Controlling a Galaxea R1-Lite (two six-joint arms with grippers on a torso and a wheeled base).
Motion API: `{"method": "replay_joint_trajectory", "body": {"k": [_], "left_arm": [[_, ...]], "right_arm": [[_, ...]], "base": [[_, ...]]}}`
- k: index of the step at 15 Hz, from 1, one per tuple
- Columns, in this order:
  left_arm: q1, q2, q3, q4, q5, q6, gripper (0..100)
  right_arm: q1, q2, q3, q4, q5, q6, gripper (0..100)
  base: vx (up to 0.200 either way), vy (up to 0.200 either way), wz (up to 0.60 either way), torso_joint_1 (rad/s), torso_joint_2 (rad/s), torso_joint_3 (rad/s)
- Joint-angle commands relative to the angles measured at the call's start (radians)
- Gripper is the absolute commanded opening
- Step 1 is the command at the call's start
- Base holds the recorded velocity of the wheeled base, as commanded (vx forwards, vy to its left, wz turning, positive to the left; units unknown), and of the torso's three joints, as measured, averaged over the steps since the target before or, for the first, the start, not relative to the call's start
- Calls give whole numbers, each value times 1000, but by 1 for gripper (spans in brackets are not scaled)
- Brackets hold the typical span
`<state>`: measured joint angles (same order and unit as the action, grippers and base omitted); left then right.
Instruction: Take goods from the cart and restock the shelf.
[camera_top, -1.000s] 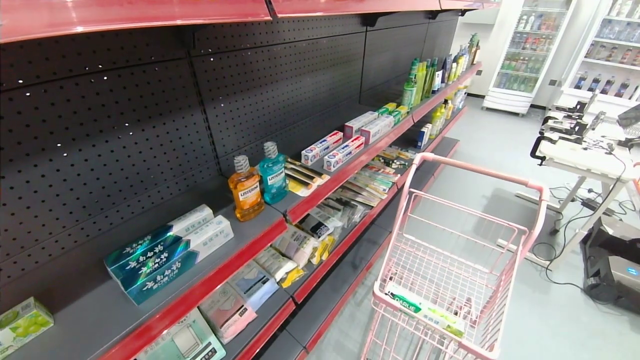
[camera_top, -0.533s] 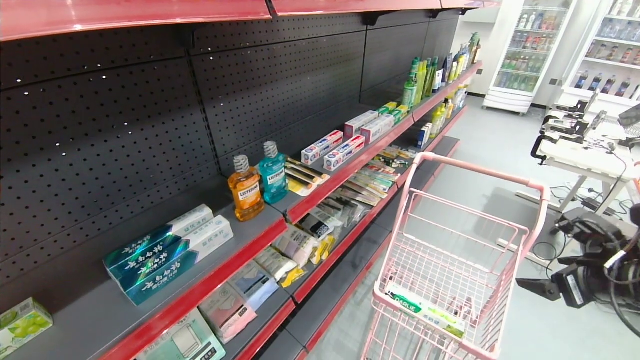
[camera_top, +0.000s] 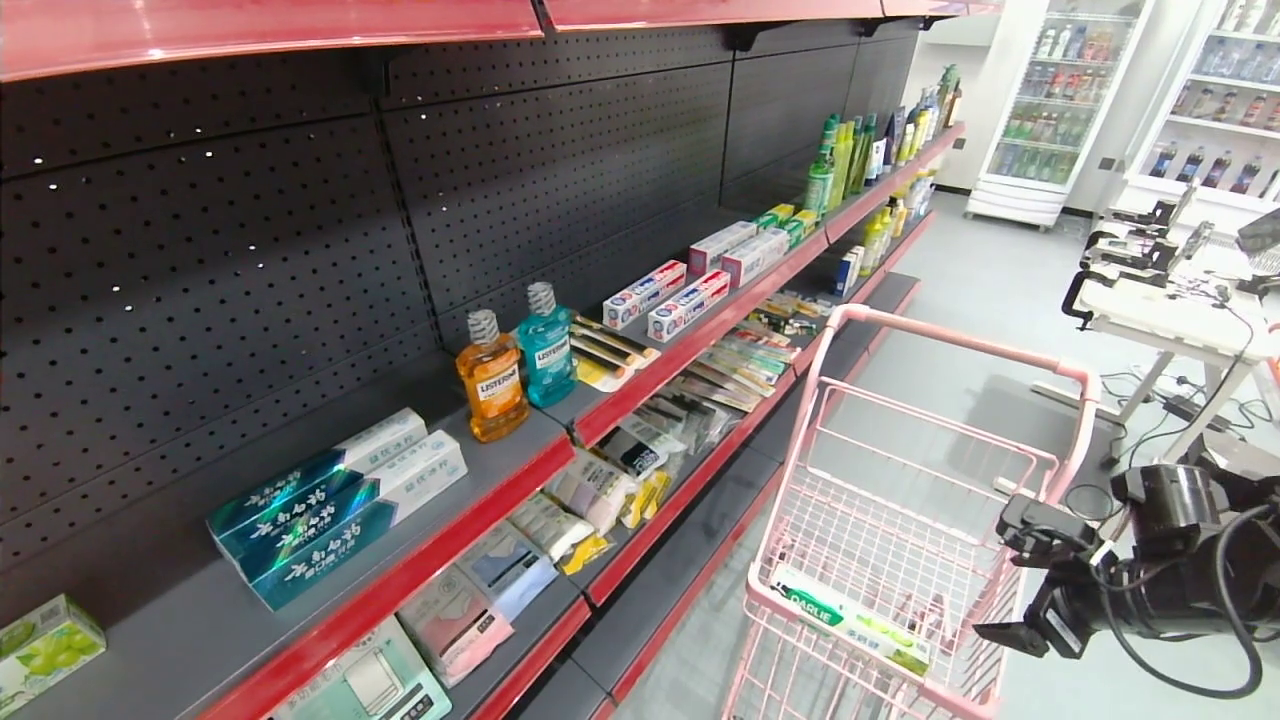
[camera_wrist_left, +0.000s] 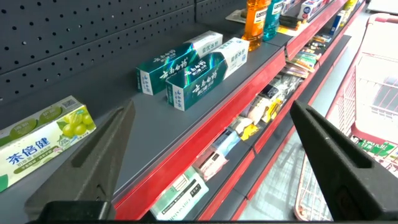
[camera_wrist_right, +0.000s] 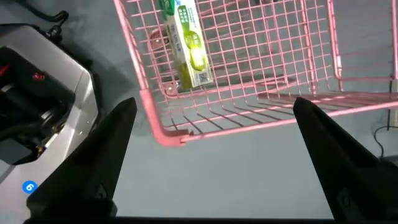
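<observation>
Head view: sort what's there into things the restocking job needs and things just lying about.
For the job: pink cart; green-and-white box lying in it; grey shelf deck with free room; right gripper, open, near the cart.
Lying about: drinks fridge; white table with gear; mouthwash bottles, already shelved.

A pink wire cart (camera_top: 960, 345) stands on the floor just beside the shelf (camera_top: 170, 625), its handle at the far end. One long green-and-white box (camera_top: 850, 622) lies flat on the cart's floor, along a wall. The shelf is grey with a red front edge.
</observation>
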<state>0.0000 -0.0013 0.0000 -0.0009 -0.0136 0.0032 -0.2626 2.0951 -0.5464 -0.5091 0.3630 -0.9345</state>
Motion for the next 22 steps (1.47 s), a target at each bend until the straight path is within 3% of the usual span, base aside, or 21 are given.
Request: {"method": "replay_joint_trajectory", "body": {"k": [1, 12, 22], "left_arm": [[0, 1, 0, -1, 0, 0, 100], [0, 1, 0, -1, 0, 0, 100], [0, 1, 0, -1, 0, 0, 100]], "right_arm": [[31, 82, -44, 0, 1, -1, 100], [100, 138, -118, -2, 1, -3, 100], [117, 154, -145, -2, 1, -1, 100]], "base": [[0, 0, 0, 0, 0, 0], [0, 0, 0, -8, 18, 9], [0, 0, 0, -108, 230, 123]]}}
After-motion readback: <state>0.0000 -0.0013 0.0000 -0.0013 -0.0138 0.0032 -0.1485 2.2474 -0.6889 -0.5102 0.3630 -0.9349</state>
